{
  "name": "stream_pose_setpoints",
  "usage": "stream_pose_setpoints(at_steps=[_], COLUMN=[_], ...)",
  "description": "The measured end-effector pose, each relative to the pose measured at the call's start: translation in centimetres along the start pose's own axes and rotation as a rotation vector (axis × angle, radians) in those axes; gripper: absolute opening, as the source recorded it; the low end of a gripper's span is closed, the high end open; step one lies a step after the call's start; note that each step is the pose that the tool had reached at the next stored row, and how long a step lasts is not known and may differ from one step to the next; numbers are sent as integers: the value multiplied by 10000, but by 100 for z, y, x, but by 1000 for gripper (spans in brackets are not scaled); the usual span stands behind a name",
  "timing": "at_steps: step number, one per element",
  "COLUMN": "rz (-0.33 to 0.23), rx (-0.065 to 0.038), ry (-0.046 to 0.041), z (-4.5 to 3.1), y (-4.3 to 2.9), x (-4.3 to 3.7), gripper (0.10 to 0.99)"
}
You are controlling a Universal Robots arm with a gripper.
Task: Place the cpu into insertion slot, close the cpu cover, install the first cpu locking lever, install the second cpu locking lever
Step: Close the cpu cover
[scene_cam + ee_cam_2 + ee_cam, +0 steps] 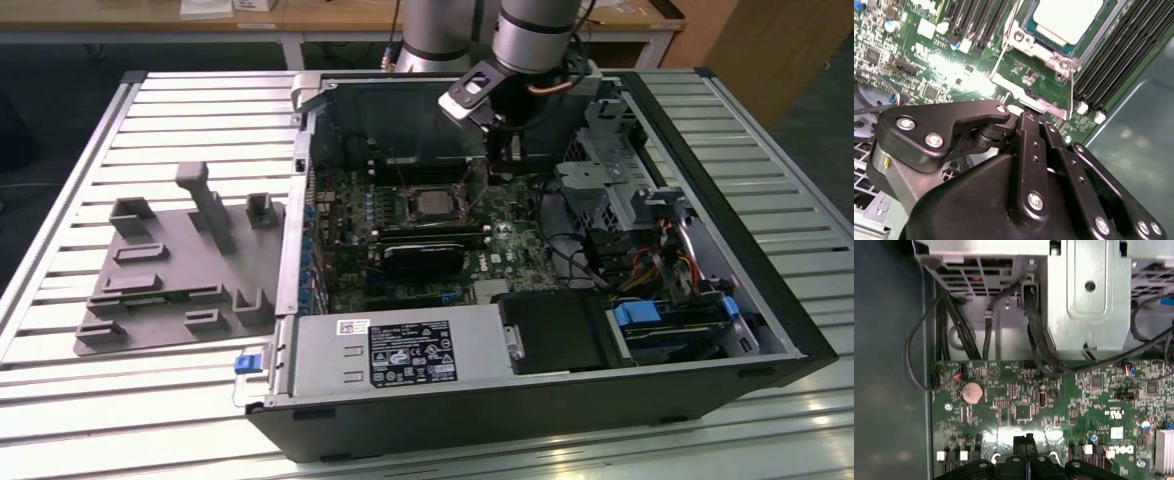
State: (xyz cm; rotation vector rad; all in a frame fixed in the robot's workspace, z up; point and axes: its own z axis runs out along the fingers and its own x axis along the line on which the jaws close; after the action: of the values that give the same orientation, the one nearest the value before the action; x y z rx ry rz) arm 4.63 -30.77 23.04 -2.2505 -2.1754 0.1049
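Silvery-grey, the cpu (1066,20) sits in the insertion slot (406,204), with the cpu cover (1046,54) still open beside it. Your gripper (1023,116) has its fingers pressed together, tips at a silver tab (1046,106) just beside the socket.

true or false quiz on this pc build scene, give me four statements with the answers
1. The cpu lies in the insertion slot. True.
2. The gripper is outside the computer case. False: the gripper is inside the computer case, close beside the slot.
3. A round coin battery sits on the green board. True.
4. The case is closed up. False: it lies open, and the exterior view shows the board inside.
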Motion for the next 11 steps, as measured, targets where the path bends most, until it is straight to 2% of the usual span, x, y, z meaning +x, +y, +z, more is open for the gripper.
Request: stream_pose_setpoints(at_steps=[11], rz=[1], rx=[-41], ry=[0], z=[11], y=[-216], x=[-7], gripper=[102])
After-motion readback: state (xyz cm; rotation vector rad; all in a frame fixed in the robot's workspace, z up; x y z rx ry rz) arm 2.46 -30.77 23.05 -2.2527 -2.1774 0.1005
